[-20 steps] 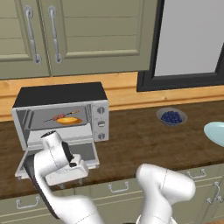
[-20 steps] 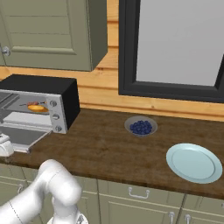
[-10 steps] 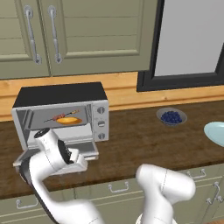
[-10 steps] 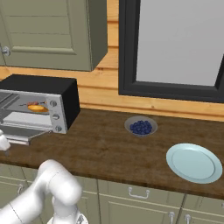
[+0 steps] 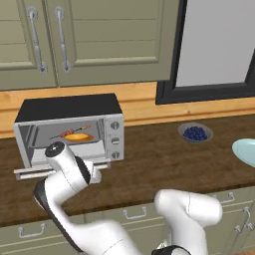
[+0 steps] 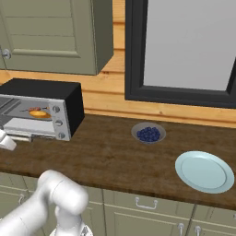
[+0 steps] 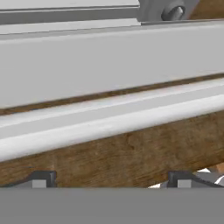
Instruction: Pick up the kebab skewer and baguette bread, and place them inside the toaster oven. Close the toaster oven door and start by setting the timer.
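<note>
Loading looks done: baguette bread (image 5: 78,136) and kebab skewer (image 5: 74,131) both sit inside the toaster oven (image 5: 69,130), skewer just behind and above the loaf. Toaster oven door (image 5: 35,171) hangs open, but partly raised from its folded-down position. Left to do: shut the door, then set the timer on one of the knobs (image 5: 115,141). Gripper (image 7: 109,181) has its fingers spread wide, pinching nothing, right up against the door's handle bar (image 7: 109,124). No brands, labels or legible writing anywhere.
</note>
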Controlling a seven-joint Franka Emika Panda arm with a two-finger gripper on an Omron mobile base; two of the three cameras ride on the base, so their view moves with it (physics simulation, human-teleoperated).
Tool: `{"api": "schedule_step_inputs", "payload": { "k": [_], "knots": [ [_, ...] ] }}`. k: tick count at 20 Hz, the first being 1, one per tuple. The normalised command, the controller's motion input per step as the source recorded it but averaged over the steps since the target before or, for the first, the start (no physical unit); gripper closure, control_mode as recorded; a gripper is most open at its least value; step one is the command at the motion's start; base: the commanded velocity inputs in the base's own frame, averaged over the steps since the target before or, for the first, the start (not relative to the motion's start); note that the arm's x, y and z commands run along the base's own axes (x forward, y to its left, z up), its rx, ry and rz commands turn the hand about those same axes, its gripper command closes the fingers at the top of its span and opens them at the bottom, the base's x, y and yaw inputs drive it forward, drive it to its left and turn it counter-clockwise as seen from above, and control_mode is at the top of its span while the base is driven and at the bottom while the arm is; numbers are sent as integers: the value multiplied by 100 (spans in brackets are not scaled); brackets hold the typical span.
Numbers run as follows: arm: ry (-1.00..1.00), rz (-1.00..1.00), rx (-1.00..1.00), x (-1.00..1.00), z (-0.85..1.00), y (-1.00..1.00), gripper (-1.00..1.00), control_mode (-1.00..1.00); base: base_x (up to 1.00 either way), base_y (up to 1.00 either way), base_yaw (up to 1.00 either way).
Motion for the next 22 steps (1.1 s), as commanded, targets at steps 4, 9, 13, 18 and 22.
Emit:
{"api": "schedule_step_inputs", "payload": {
  "k": [4, 9, 13, 18, 22],
  "knots": [
    [-1, 0, 1, 99, 9, -25, -100, -100, 0, 0, 0],
    [0, 0, 0, 94, 20, -11, -100, -100, 0, 0, 0],
    [-2, -1, 0, 79, 35, -12, -100, -100, 0, 0, 0],
    [-5, -3, 0, 58, 32, -2, -100, -100, 0, 0, 0],
    [-11, -3, 0, 43, 1, 0, -100, -100, 0, 0, 0]
  ]
}}
